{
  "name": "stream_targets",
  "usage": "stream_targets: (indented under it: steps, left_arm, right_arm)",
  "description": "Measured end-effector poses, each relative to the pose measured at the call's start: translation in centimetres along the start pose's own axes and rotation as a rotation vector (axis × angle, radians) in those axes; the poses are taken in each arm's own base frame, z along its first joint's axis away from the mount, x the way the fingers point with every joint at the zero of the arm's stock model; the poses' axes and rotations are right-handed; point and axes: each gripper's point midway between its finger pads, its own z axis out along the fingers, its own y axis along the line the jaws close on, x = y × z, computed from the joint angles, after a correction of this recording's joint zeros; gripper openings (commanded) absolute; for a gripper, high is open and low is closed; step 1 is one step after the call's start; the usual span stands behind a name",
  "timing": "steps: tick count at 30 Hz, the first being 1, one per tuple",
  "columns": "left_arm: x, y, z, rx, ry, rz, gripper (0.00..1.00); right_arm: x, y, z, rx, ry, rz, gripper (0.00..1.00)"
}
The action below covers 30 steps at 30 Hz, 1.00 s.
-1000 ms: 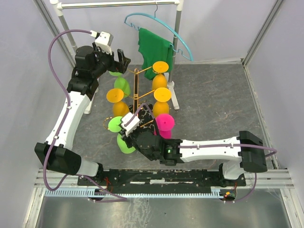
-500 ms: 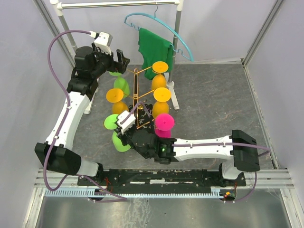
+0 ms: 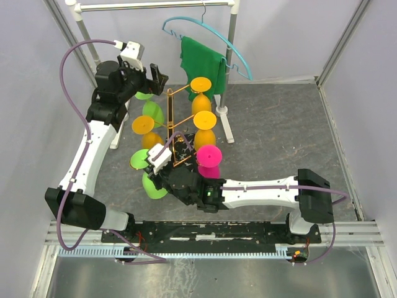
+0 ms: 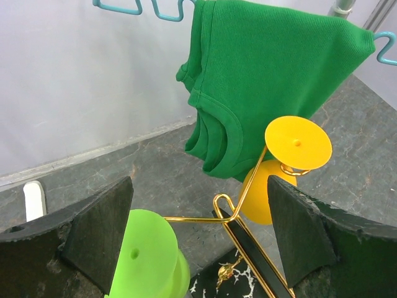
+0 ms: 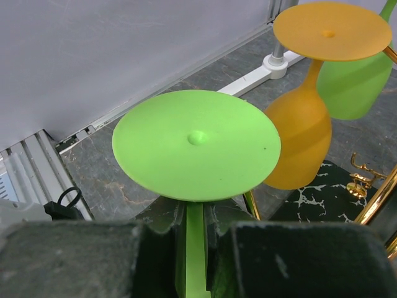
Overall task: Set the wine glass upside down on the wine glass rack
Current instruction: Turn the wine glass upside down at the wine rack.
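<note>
Wine glass [image 5: 196, 146], lime green, is held inverted at the near left of the wine glass rack [image 3: 169, 115], foot uppermost and bowl hanging below. For a clean hanging, the stem should be slid level into a free curled arm, the neighbouring orange glass [image 5: 298, 139] left untouched. The grip should be loosened only once the foot is borne by the scroll. The stem is clamped between the right jaws, just under the foot. The left jaws are spread wide at the rack's far side, with nothing gripped.
</note>
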Motion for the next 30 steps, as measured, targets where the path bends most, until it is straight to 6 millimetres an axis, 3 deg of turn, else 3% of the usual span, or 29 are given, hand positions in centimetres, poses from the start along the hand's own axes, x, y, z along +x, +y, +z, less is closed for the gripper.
stream_targets:
  steps: [16, 30]
  left_arm:
    - [0.2, 0.3, 0.0, -0.006, -0.006, -0.004, 0.95]
    - [0.5, 0.5, 0.0, -0.011, 0.0, -0.018, 0.95]
  right_arm:
    - [-0.2, -1.0, -1.2, 0.112, -0.058, -0.089, 0.02]
    - [0.1, -0.5, -0.2, 0.129, -0.107, -0.13, 0.02]
